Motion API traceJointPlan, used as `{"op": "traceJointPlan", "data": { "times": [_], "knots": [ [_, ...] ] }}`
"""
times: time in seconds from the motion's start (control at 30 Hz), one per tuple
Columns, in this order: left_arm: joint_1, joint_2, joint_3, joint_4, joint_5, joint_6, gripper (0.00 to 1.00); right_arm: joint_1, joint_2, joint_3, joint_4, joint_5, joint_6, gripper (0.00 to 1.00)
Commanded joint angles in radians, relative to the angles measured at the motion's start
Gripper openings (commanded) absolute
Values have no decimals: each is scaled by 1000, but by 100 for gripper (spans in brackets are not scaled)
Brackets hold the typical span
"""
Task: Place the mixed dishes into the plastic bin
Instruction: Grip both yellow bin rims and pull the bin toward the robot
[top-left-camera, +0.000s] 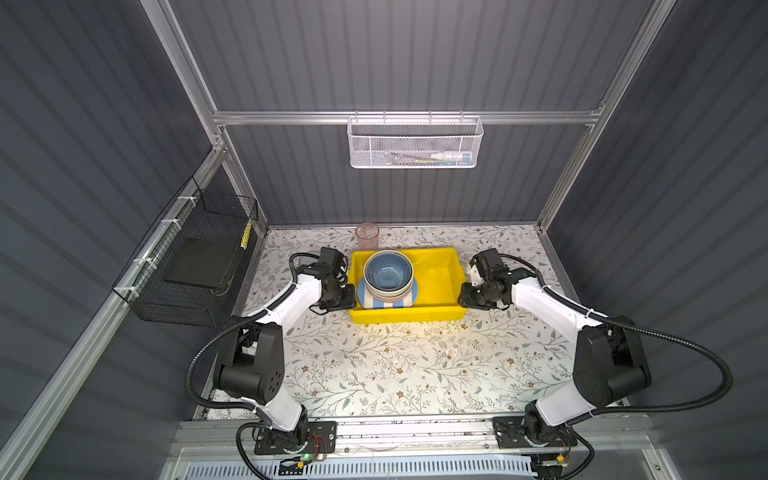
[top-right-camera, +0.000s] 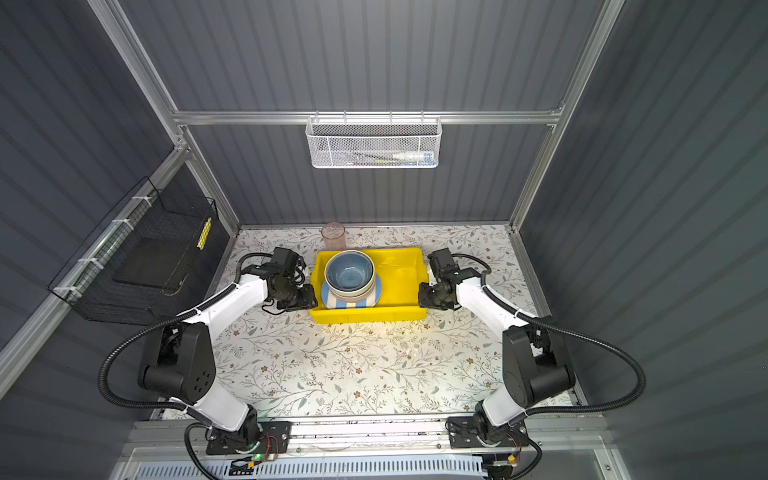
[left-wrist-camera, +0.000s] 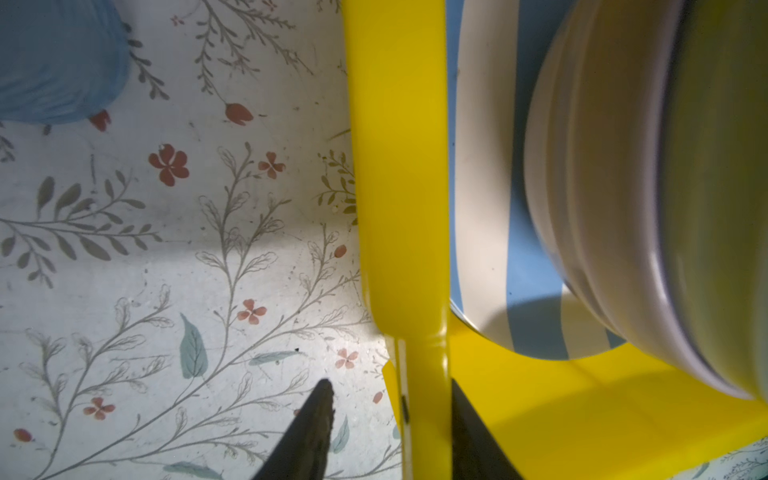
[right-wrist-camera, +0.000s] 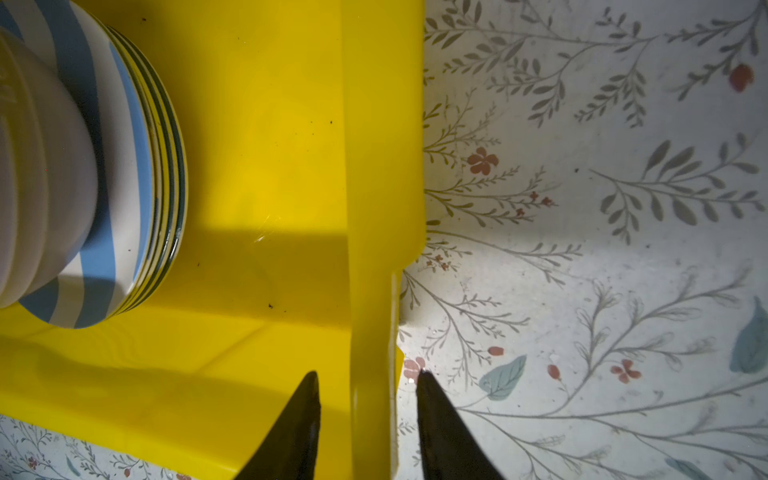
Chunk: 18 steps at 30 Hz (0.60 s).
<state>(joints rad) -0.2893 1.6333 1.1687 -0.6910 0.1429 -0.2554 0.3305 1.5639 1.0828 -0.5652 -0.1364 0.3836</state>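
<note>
The left gripper (left-wrist-camera: 390, 386) and right gripper (right-wrist-camera: 368, 376) are each set astride an end wall of the yellow bin (top-left-camera: 436, 274) — jaws part open, nothing yet clamped — while bowls (top-left-camera: 388, 270) are stacked on the striped plate (top-left-camera: 376, 304) inside it, and a tumbler (top-left-camera: 367, 236) is stood just behind it.

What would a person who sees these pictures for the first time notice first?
The bright yellow bin at the far middle of the flowered table catches the eye, with a blue bowl atop stacked bowls and a striped plate in its left half. The left gripper and right gripper straddle its two short walls, jaws open. One pinkish tumbler stands on the table behind the bin's far left corner.
</note>
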Motion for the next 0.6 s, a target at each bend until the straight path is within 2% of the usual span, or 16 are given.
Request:
{"op": "traceJointPlan", "data": {
  "times": [0.0, 0.13, 0.37, 0.57],
  "knots": [
    [-13, 7, -3, -13, -5, -9, 39, 7, 7, -18, 13, -23, 9, 37],
    [-31, 1, -10, -23, -13, -15, 26, 26, 3, -29, 9, -28, 18, 33],
    [-45, -46, -48, -40, -10, -47, 15, 61, -23, -51, -28, -28, 30, 26],
    [-73, -124, -85, -92, -8, -82, 11, 109, -87, -106, -74, -22, 56, 23]
  ]
}}
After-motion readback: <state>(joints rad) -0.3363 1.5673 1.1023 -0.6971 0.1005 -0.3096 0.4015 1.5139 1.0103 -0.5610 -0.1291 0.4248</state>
